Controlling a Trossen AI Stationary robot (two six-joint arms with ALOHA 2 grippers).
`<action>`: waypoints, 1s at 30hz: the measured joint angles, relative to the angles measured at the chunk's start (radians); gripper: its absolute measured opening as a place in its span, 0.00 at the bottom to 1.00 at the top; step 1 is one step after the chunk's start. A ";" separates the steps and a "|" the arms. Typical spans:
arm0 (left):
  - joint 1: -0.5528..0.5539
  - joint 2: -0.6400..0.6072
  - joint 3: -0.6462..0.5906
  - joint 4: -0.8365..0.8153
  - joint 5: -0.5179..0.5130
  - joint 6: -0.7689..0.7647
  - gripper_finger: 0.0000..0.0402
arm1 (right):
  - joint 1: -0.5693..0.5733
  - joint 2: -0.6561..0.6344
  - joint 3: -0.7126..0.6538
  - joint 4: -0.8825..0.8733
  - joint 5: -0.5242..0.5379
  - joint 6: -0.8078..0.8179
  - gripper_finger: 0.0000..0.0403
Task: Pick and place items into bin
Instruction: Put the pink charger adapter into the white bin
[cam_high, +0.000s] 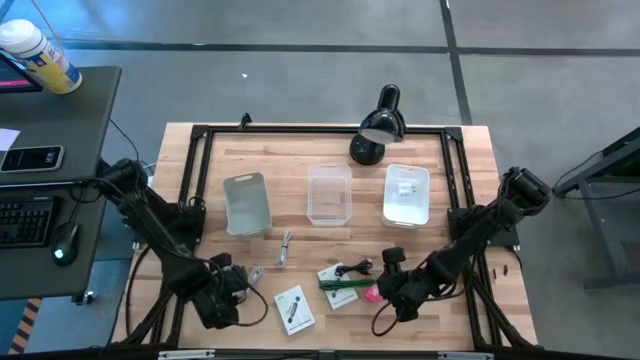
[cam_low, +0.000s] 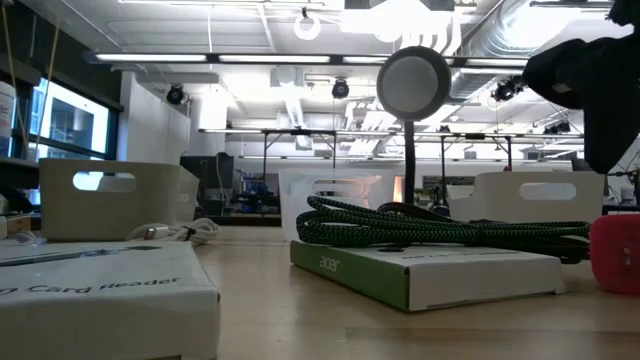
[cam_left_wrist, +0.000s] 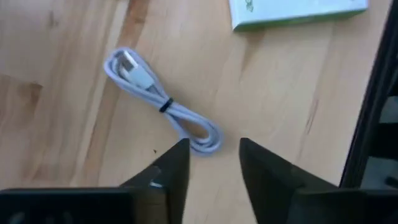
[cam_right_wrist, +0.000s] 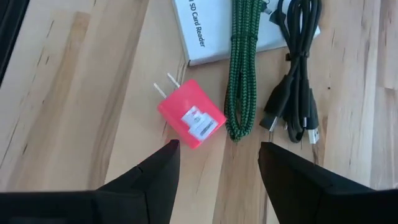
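Three bins are lined up across the far half of the wooden desk (cam_high: 300, 160): a grey-green plastic bin (cam_high: 247, 203) with nothing seen inside, a clear plastic bin (cam_high: 329, 194) likewise bare, and a white bin (cam_high: 406, 194) in which a small white item is seen. The left tool (cam_left_wrist: 213, 169) is held spread above a coiled white USB cable (cam_left_wrist: 163, 103). The right tool (cam_right_wrist: 217, 163) is spread just beside a pink plug-in charger block (cam_right_wrist: 190, 114), which lies against a green braided cable (cam_right_wrist: 244, 68).
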 joint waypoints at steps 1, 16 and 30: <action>0.010 0.003 0.000 -0.009 0.011 -0.005 0.39 | 0.000 -0.004 0.000 -0.004 -0.001 -0.001 0.51; 0.204 0.041 -0.010 0.042 0.099 0.002 0.78 | 0.015 -0.013 0.000 -0.030 -0.013 -0.009 0.51; 0.209 0.043 -0.010 0.014 0.152 0.081 0.74 | 0.014 -0.013 0.000 0.065 -0.014 -0.281 0.51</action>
